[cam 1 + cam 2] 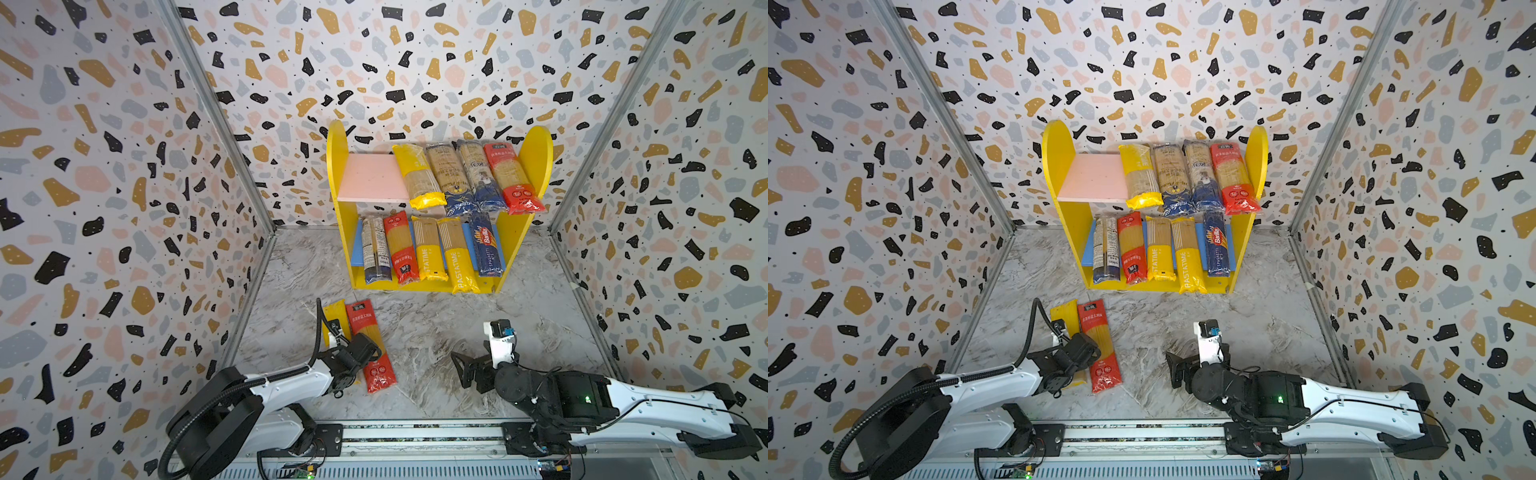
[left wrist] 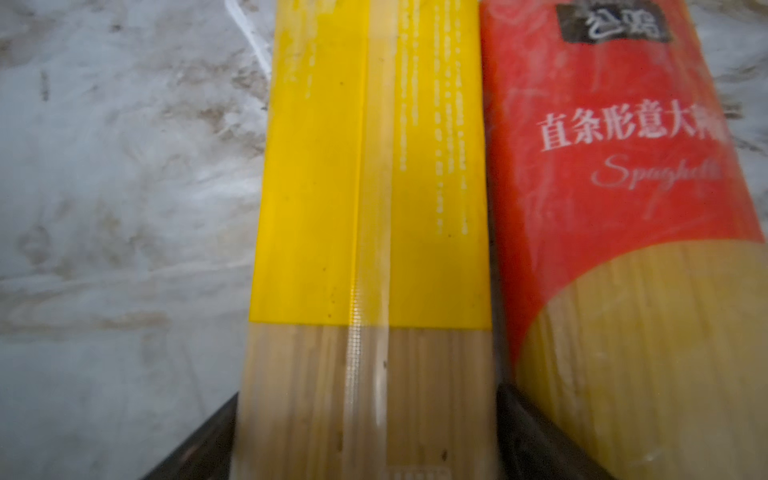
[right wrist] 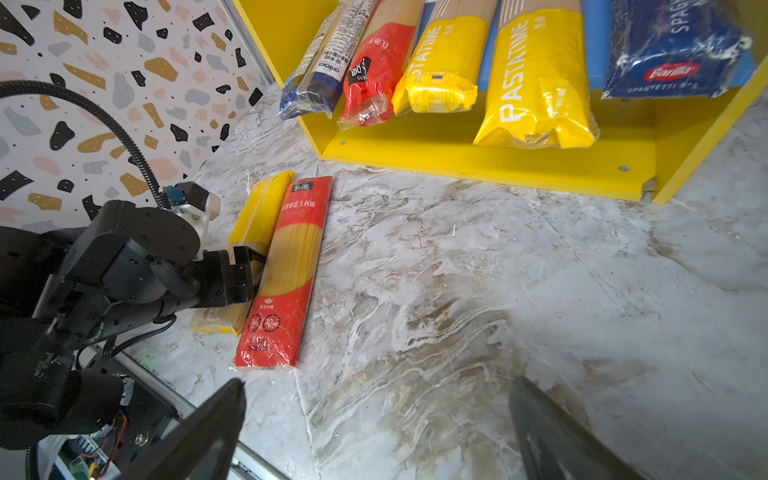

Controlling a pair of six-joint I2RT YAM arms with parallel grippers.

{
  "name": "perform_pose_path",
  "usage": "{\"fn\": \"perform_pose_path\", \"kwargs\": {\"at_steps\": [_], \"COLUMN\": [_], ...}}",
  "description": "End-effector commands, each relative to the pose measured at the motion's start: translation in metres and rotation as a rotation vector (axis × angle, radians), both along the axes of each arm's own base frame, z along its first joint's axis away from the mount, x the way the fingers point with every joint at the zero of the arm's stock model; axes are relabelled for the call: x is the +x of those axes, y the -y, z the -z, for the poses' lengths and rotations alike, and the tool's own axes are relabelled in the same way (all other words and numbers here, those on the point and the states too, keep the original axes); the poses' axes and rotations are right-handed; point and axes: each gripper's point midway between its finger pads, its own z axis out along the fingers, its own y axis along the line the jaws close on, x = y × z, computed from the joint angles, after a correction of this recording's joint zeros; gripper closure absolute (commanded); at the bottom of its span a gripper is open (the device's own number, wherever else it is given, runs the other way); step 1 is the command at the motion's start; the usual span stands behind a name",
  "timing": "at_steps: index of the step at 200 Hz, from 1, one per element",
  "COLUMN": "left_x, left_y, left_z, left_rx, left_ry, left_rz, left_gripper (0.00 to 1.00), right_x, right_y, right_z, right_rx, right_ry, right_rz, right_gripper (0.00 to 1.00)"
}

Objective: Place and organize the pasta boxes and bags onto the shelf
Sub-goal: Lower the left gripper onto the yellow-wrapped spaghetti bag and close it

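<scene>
I see the shelf point(image 1: 536, 158) holding four packs point(image 1: 465, 178) at the right end of its pink upper board point(image 1: 370, 178), the rest of that board free. Five more cover the blue lower board point(image 1: 356, 257). In front of the shelf, a yellow pack point(image 2: 374, 208) and a red pack point(image 1: 370, 336) lie touching on the marble floor point(image 1: 436, 324). My left gripper point(image 2: 368, 392) straddles the yellow pack, fingers against its sides; whether they pinch it I cannot tell. My right gripper point(image 3: 376, 382) hangs with fingers spread over open floor.

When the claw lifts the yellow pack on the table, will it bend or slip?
The yellow pack is probably stiff: straight strands fill it. Its glossy film may slip in the left claw. The red pack beside it may shift.
</scene>
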Motion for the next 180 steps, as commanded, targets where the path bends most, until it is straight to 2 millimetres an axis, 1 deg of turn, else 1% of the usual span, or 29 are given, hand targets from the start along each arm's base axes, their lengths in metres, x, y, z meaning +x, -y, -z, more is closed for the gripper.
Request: {"fn": "perform_pose_path", "kwargs": {"at_steps": [1,18,27,41,57,61,63,65,66,69,70,74,87,105,114,129,157,180], "left_x": [-0.009,-0.011,-0.013,-0.014,-0.015,-0.015,-0.015,-0.015,-0.016,-0.015,-0.015,-0.015,-0.013,-0.008,-0.007,-0.004,0.001,0.004], "left_y": [0.011,0.01,0.009,0.008,0.007,0.006,0.006,0.005,0.005,0.004,0.004,0.003,0.004,0.003,0.003,0.005,0.019,0.028], "left_z": [0.018,0.021,0.021,0.019,0.012,0.011,0.009,0.008,0.008,0.005,0.005,0.001,-0.011,-0.033,-0.043,-0.059,-0.087,-0.11], "left_rx": [-0.024,-0.023,-0.019,-0.019,-0.025,-0.024,-0.024,-0.022,-0.02,-0.02,-0.019,-0.017,-0.022,-0.031,-0.014,-0.039,-0.13,-0.163], "left_ry": [-0.091,-0.102,-0.108,-0.106,-0.096,-0.094,-0.092,-0.089,-0.091,-0.084,-0.084,-0.079,-0.055,-0.009,0.008,0.041,0.109,0.137], "left_rz": [0.058,0.066,0.071,0.075,0.076,0.075,0.075,0.075,0.076,0.074,0.075,0.074,0.083,0.076,0.101,0.109,0.147,0.192], "left_gripper": [0.31,0.47,0.52,0.61,0.74,0.79,0.83,0.84,0.87,0.9,0.94,1.0,1.0,1.0,1.0,1.0,1.0,1.0], "right_x": [0.003,0.004,0.005,0.005,0.006,0.006,0.006,0.006,0.006,0.006,0.006,0.006,0.005,0.004,0.004,0.003,0.003,0.003], "right_y": [0.007,0.007,0.007,0.006,0.006,0.005,0.005,0.004,0.004,0.004,0.004,0.003,0.0,-0.005,-0.006,-0.008,-0.008,-0.007], "right_z": [-0.016,-0.018,-0.019,-0.019,-0.019,-0.019,-0.019,-0.019,-0.019,-0.019,-0.019,-0.019,-0.021,-0.023,-0.024,-0.026,-0.03,-0.032], "right_rx": [-0.005,-0.005,-0.006,-0.006,-0.008,-0.009,-0.01,-0.01,-0.01,-0.01,-0.009,-0.008,-0.005,0.0,0.003,0.014,0.029,0.033], "right_ry": [0.033,0.038,0.039,0.041,0.04,0.04,0.04,0.04,0.04,0.04,0.04,0.04,0.041,0.041,0.04,0.037,0.038,0.04], "right_rz": [0.015,0.015,0.017,0.013,0.014,0.013,0.012,0.013,0.012,0.01,0.01,0.009,-0.003,-0.02,-0.024,-0.031,-0.035,-0.033], "right_gripper": [0.01,0.01,0.01,0.01,0.01,0.01,0.01,0.01,0.01,0.01,0.01,0.01,0.01,0.01,0.01,0.01,0.01,0.01]}}
